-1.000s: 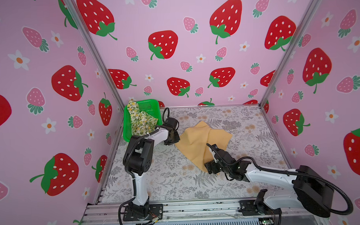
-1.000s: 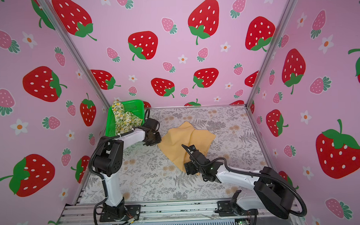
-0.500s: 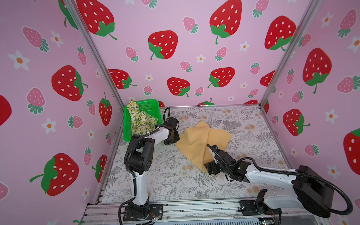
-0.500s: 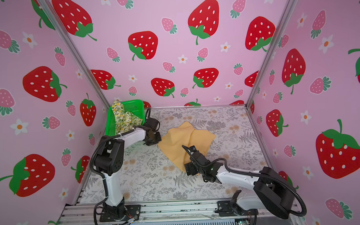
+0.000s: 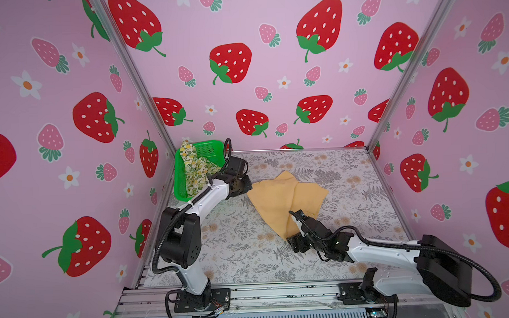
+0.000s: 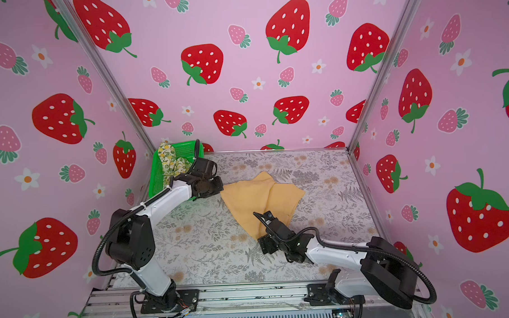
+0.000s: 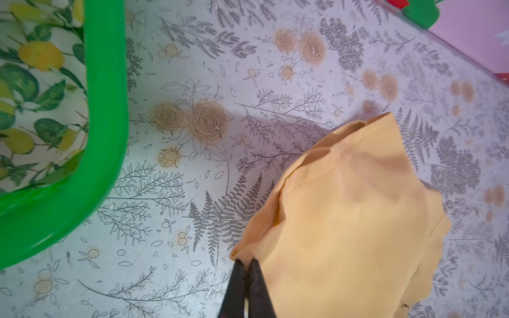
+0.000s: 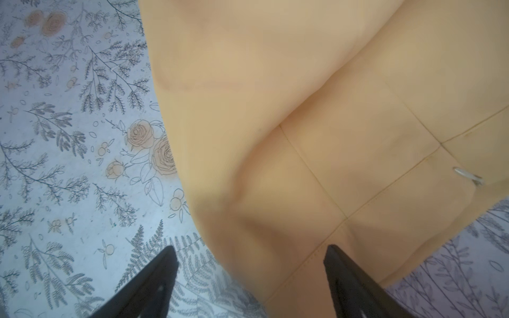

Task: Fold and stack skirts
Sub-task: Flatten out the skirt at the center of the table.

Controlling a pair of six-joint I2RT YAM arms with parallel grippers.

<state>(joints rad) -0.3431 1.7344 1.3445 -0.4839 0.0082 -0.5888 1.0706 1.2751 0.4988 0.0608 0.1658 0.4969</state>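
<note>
**Left pincer.** My left pincer (image 7: pixel 246 263) is closed on a corner of the yellow skirt (image 7: pixel 344 220). Only the left wrist view shows this: the two black fingers (image 7: pixel 237 289) meet, with the cloth edge pinched at their tips. In both top views the tips are too small to make out. Those views show only that the pincer (image 5: pixel 246 190) sits at the skirt corner nearest the basket (image 5: pixel 209 144).

**Right pincer.** My right pincer (image 8: pixel 249 250) stands wide. The right wrist view shows one finger over the bare table (image 8: pixel 68 165) and the other over the skirt's stitched edge. I cannot tell whether either finger touches the cloth. This view alone shows the seams and a small metal ring (image 8: pixel 468 177) at the cloth edge. The top views place this pincer (image 6: pixel 264 220) at the skirt's near end, closest to my bases.

**Yellow skirt.** It lies rumpled in the middle of the table, with a fold ridge running through it. Only the top views show it whole (image 5: pixel 286 199) (image 6: pixel 257 197).

**Lemon skirt.** The lemon skirt (image 5: pixel 194 170) lies bunched in the basket at the far left corner of the table. The left wrist view shows its print (image 7: pixel 35 96) inside the rim (image 7: pixel 107 110). Bare table lies between the basket and the yellow skirt.
</note>
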